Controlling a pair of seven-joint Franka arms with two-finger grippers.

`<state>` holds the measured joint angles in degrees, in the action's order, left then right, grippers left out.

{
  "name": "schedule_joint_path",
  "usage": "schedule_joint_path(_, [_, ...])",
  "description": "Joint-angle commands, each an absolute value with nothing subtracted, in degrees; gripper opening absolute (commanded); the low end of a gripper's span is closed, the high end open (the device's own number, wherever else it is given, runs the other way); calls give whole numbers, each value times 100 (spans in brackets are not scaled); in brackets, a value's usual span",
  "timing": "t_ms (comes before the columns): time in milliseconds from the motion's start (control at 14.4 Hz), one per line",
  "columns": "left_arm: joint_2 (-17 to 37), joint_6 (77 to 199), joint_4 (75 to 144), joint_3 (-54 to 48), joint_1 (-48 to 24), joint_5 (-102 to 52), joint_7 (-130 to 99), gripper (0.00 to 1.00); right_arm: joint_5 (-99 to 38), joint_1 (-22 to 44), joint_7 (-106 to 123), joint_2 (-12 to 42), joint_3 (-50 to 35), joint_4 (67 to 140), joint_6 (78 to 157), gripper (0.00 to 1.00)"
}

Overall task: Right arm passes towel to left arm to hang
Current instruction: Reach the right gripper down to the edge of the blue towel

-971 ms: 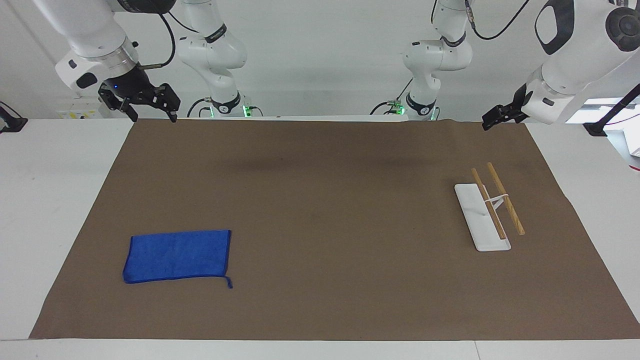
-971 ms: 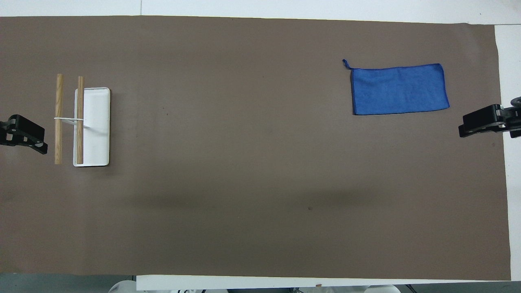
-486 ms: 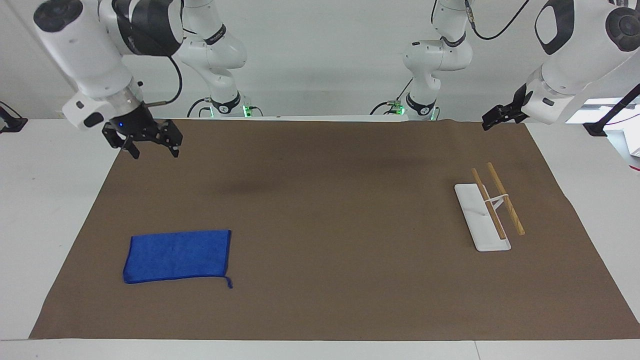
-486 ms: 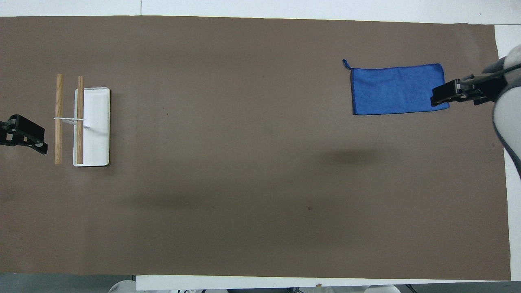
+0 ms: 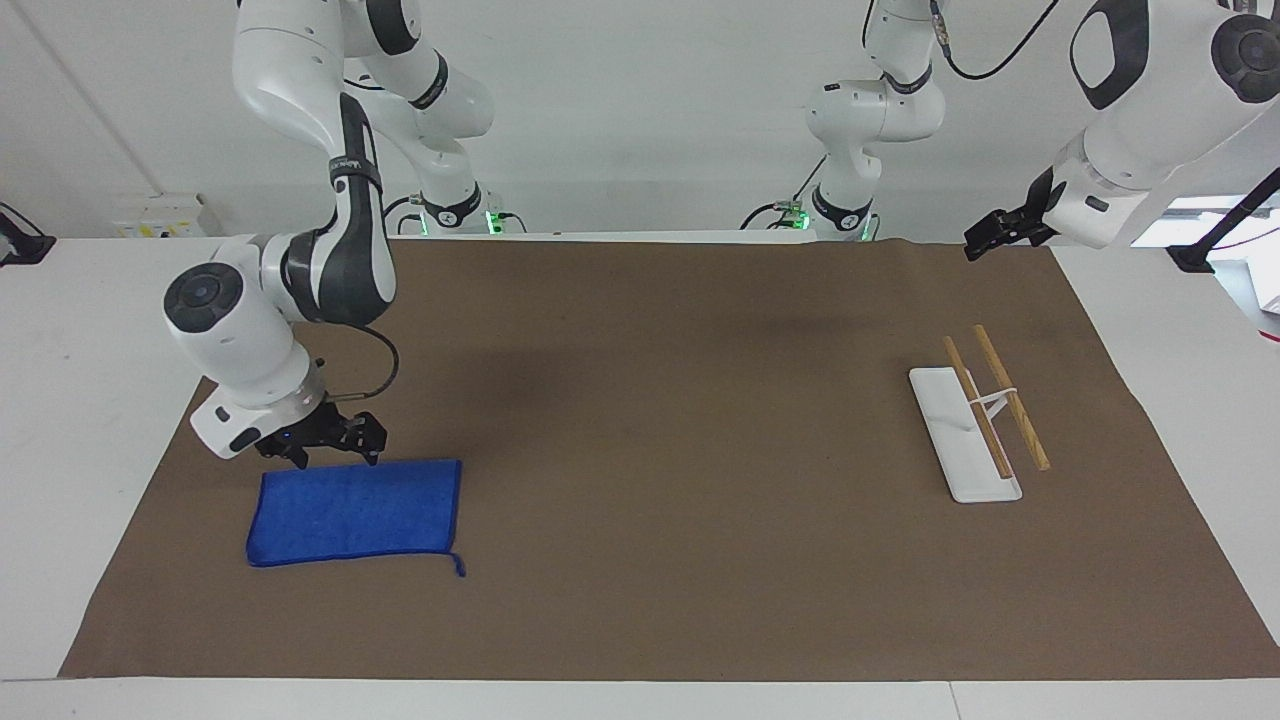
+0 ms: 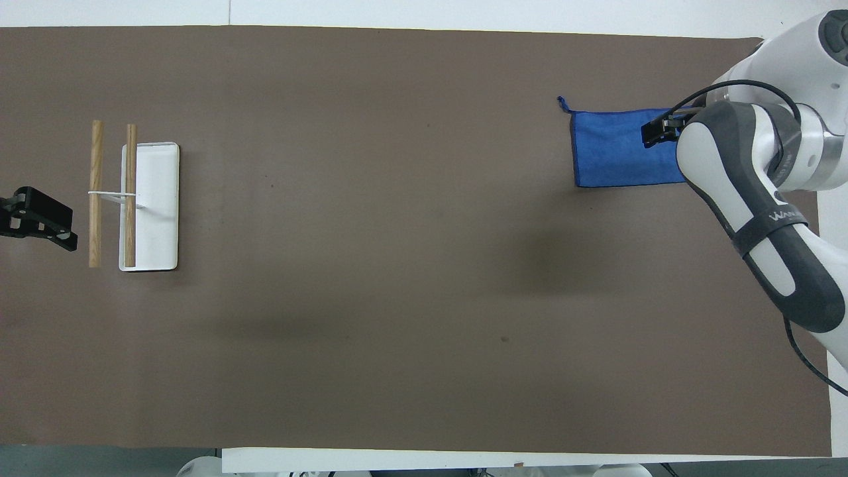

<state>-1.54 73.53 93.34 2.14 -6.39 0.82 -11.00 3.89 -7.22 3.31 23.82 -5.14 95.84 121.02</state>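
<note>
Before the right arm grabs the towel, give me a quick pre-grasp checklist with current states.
1. Towel flat on the mat, nothing on it: ok.
2. Right gripper open: ok.
3. Right gripper over the middle of the towel: ok.
4. Fingers touching the cloth: not yet; they are still above it.
5. Left gripper open, waiting at its own end of the mat: ok.
6. Rack upright, both bars bare: ok.

In the overhead view the right arm covers one end of the towel and most of its own tool.
</note>
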Motion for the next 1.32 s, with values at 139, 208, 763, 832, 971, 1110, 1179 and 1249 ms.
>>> schedule_joint_path(139, [-281, 7497, 9510, 229, -650, 149, -1063, 100, 448, -974, 615, 2426, -554, 10335, 12946, 100])
schedule_joint_path(208, [-281, 7497, 9510, 229, -650, 149, -1063, 100, 448, -1019, 763, 2452, -554, 10336, 12990, 100])
schedule_joint_path(763, [-281, 7497, 9510, 229, -650, 149, -1063, 100, 360, -1055, 598, 2601, -562, 10389, 13297, 96])
schedule_joint_path(832, [-281, 7497, 9510, 229, -650, 149, -1063, 100, 360, -1063, 598, 2697, -571, 10389, 13437, 96])
schedule_joint_path(971, [-281, 7497, 9510, 229, -650, 149, -1063, 100, 352, -959, 571, 2795, -580, 10371, 13483, 94])
schedule_joint_path(1110, [-281, 7497, 9510, 229, -650, 149, -1063, 100, 352, -1002, 589, 2795, -580, 10371, 13482, 94])
schedule_joint_path(1179, [-281, 7497, 9510, 229, -650, 149, -1063, 100, 343, -976, 580, 2804, -580, 10371, 13491, 92])
schedule_joint_path(1249, [-281, 7497, 9510, 229, -650, 149, -1063, 100, 343, -993, 589, 2795, -580, 10380, 13500, 92])
